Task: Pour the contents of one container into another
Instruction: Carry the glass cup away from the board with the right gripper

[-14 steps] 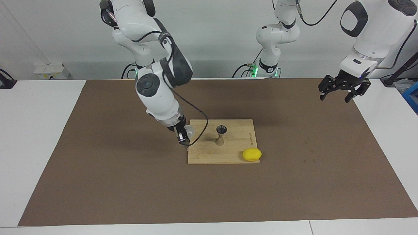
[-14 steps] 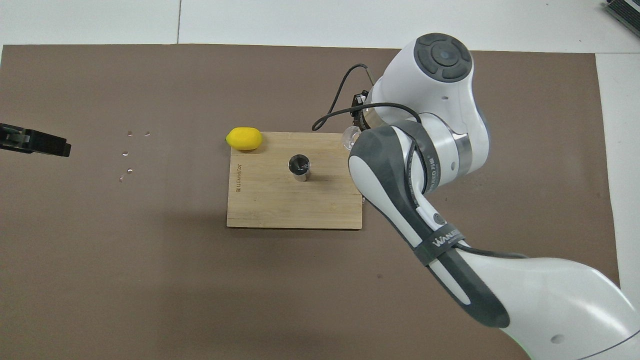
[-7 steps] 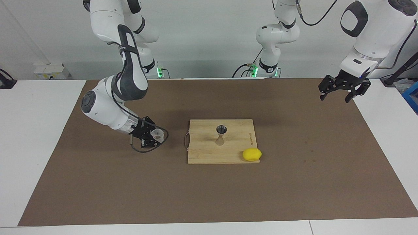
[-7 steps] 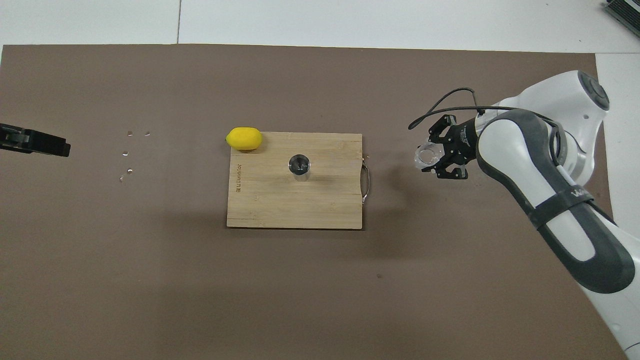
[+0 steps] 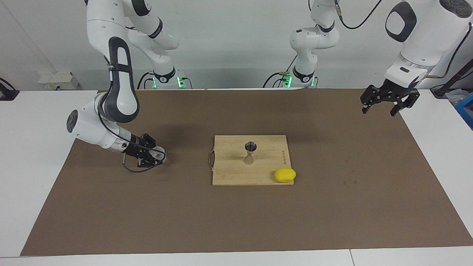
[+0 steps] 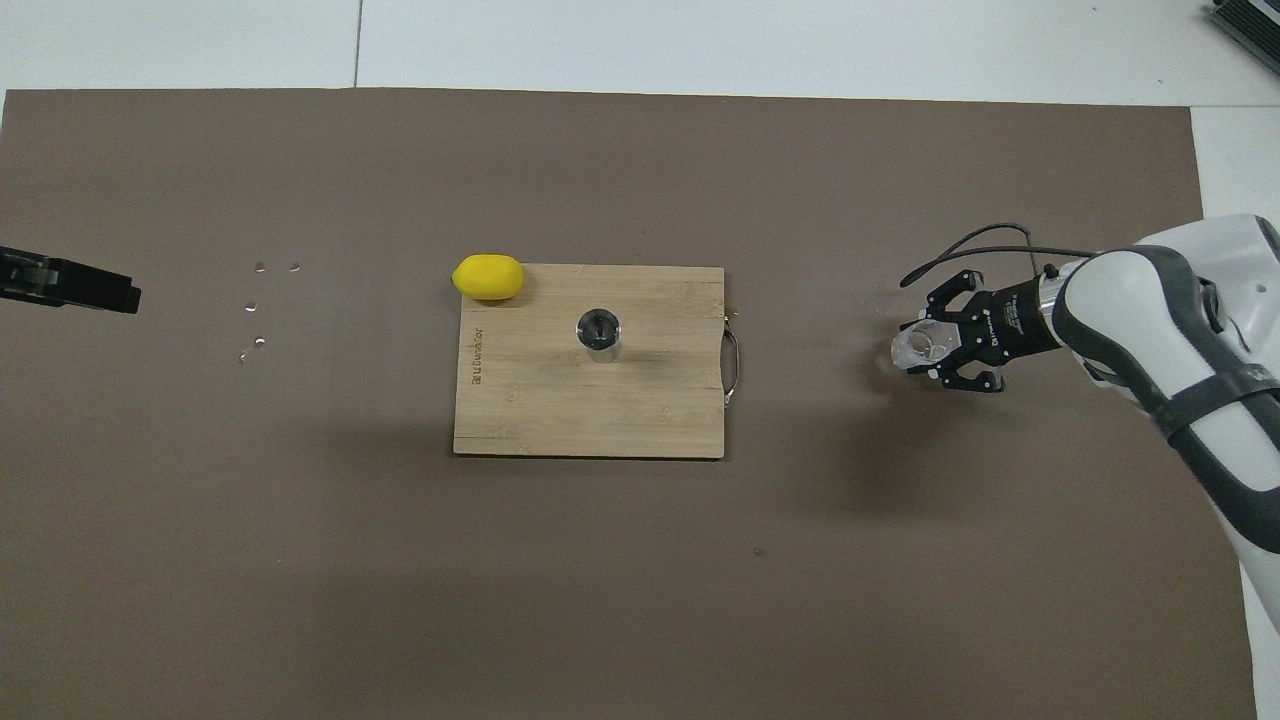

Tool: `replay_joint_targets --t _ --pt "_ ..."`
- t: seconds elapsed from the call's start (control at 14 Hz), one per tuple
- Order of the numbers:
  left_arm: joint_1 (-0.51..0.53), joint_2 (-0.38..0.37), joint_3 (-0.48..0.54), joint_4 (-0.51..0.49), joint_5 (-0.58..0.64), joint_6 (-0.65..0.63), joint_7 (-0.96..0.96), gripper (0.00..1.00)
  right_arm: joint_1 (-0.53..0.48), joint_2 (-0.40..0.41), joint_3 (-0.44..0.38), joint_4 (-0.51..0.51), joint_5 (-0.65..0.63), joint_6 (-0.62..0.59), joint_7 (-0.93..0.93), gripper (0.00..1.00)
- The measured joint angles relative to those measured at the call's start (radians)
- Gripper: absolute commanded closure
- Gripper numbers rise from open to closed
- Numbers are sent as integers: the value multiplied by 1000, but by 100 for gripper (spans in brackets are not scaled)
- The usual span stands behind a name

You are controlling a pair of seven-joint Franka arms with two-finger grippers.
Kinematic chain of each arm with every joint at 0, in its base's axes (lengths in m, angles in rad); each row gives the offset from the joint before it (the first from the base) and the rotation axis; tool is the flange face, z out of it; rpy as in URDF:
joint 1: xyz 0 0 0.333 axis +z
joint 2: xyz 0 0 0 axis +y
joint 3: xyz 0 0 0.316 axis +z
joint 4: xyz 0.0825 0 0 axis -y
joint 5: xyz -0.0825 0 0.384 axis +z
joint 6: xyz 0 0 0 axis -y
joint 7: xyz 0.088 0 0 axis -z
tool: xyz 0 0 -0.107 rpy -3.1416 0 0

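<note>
Swinging away from the pale bamboo cutting board [image 5: 251, 162], your right end effector [image 5: 157, 155] has carried the small clear frosted glass cup [image 5: 159, 154] from the board's handle edge out over bare brown mat, and it now sits low in the left-centre of the facing frame, at the right-centre of the overhead frame. Its fingers are clamped together on the cup, which is held roughly upright with the mouth facing up; whether it touches the tabletop [image 5: 37, 147] you cannot tell. The small silver hourglass-shaped metal jigger [image 5: 250, 152] has not moved: it stands upright in the middle of the board, with the yellow lemon [image 5: 285, 174] at the board's corner, lower right of it in the facing frame. Your left end effector [image 5: 388, 105] has held its place in the upper right of the facing frame, up in the air over the mat's corner, fingers spread apart and carrying nothing; that arm waits. For the task, read this as a retreat after the tipping at the jigger: the pour looks done or abandoned, and the cup is well apart from its target. Whether anything landed in the jigger is not visible. You likely need only to set the cup down.
</note>
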Motion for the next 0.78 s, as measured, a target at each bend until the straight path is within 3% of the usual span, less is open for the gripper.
replay_joint_targets --t 0.21,0.29,0.5,0.57,0.64,0.78 --pt "0 0 0 0 0 0 0 0 -24 10 0 -21 11 0 -46 100" --pt "0 0 0 0 0 0 0 0 -25 10 0 -25 11 0 -46 88" --pt "0 0 0 0 0 0 0 0 -35 10 0 -42 11 11 -46 34" --pt "0 0 0 0 0 0 0 0 -40 10 0 -51 11 21 -48 12" --pt "0 0 0 0 0 0 0 0 -43 10 0 -61 11 30 -59 2" --pt "0 0 0 0 0 1 0 0 -45 10 0 -71 11 31 -99 1"
